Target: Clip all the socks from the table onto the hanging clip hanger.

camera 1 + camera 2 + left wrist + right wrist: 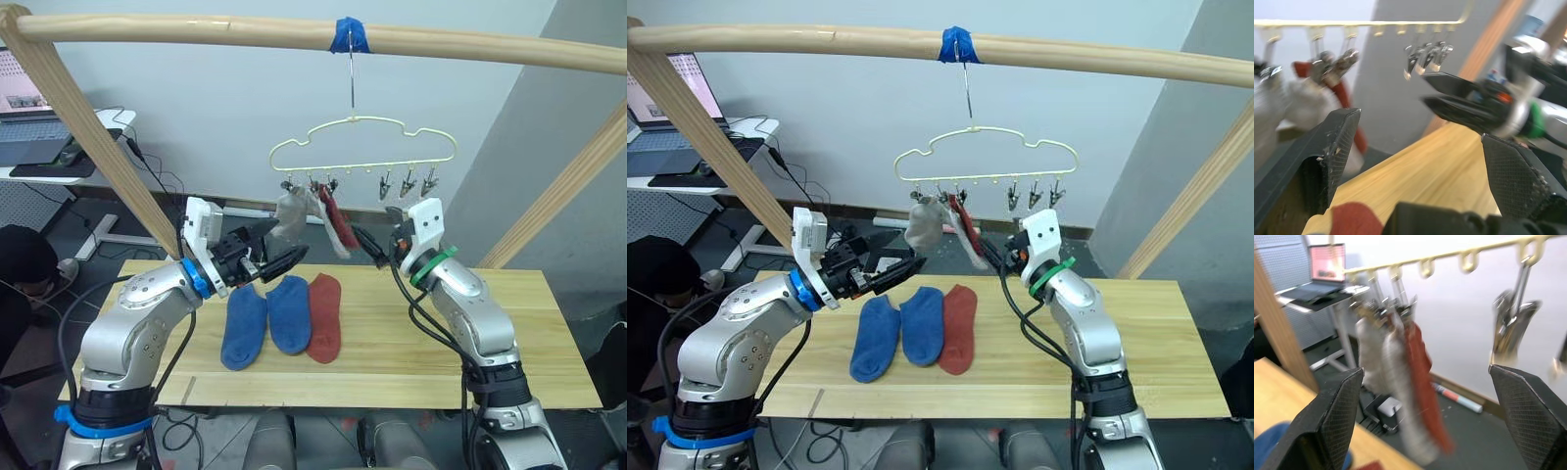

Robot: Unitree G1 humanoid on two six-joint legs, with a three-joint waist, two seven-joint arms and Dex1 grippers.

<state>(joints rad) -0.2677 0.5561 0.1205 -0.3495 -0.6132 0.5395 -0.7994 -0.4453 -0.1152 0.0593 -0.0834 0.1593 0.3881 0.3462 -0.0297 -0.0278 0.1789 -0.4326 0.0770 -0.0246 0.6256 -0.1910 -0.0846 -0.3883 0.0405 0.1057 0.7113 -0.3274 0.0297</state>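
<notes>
I count three socks lying on the table (509,333): two blue socks (266,318) side by side and one red sock (324,315) touching the right-hand blue one, all toward the table's left half and nearer its far edge than its near one. Three more hang from the clip hanger (362,147): two grey socks (290,217) and a second red one (339,223), bunched on the leftmost clips. Three spare clips (407,183) hang free toward the hanger's right end. The hanger's hook goes up to blue tape (350,36) on the wooden pole (196,29).

My left gripper (277,257) is raised above the table's far edge, just below the hanging grey socks, fingers spread and nothing between them; its wrist view confirms the gap and shows the right gripper across from it. My right gripper (371,246) sits close beside the hanging red sock, also spread wide and empty, as its wrist view (1427,416) shows. That view also shows a laptop (1327,264) on a desk behind.
</notes>
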